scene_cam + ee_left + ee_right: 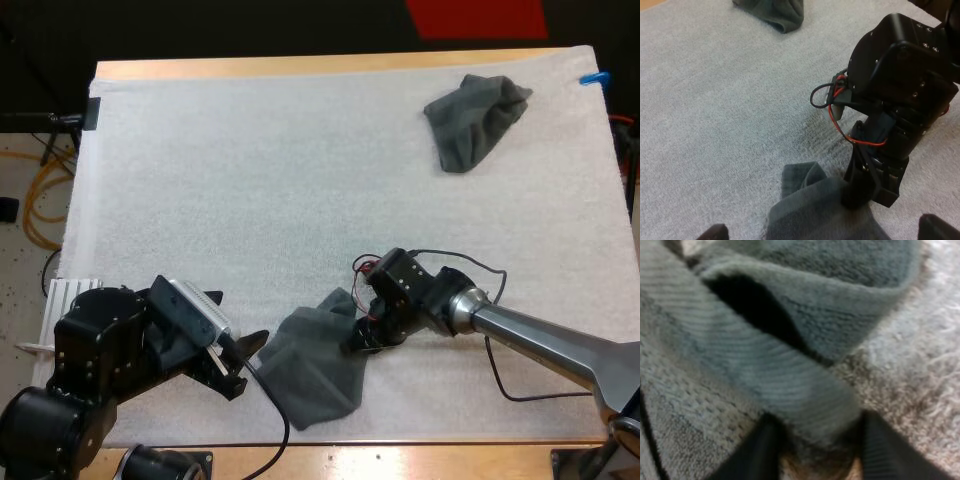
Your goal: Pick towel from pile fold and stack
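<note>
Grey-green terry cloth makes up the towel, which is seen crumpled at the near edge of the mat, about midway along it. It is judged light, limp and thick-piled. No shape will be kept when it is lifted, corners will droop, and layers can be caught together unawares. Slipping is thought unlikely, since the looped weave is easily bitten into, and breakage is no concern.

The right pincer is closed on the towel at its right-hand edge. In the right wrist view a rolled fold is pressed from both sides by the black fingers. The left pincer is held open and raised well clear of the towel, its tips spread wide with nothing between them and nothing clamped.

A second towel, bunched, lies near the mat's far right corner, well apart from the first.

For spreading, a hold at two neighbouring corners is thought best, on a single layer at the hem, so that the cloth can be drawn flat. The gripped fold looks doubled over, so it cannot be told whether one layer or several are held. The side facing the left pincer is rumpled, and no hem can be made out there.
</note>
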You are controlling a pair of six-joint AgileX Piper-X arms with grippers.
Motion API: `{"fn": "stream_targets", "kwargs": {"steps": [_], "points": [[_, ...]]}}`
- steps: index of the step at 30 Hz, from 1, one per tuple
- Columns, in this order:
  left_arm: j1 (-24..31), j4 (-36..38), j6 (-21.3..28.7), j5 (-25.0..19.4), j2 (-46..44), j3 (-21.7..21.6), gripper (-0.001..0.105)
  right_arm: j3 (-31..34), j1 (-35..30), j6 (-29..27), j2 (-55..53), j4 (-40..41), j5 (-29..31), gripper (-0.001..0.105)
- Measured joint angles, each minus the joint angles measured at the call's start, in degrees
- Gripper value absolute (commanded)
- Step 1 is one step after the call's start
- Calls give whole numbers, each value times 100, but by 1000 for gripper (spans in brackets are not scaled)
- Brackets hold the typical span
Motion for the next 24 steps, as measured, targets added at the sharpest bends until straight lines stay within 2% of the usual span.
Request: {"fn": "stream_targets", "kwargs": {"steps": [2, 5, 8, 15, 21, 24], "points": [[0, 0, 0, 0, 0, 0, 71, 0, 0, -49, -27, -2, 35, 0], [0, 0, 0, 0, 0, 0, 71, 0, 0, -312, -189, 26, 179, 0], [0, 0, 0, 0, 0, 0, 71, 0, 0, -675, -586, 45, 730, 0], [0, 0, 0, 0, 0, 0, 71, -364, -253, -1647, -2020, 323, 2857, 0], [0, 0, 0, 0, 0, 0, 71, -1082, -920, -3106, -2837, 325, 4799, 0], [0, 0, -4, 0, 0, 0, 71, -1451, -1245, -3378, -3084, 325, 5353, 0]]}}
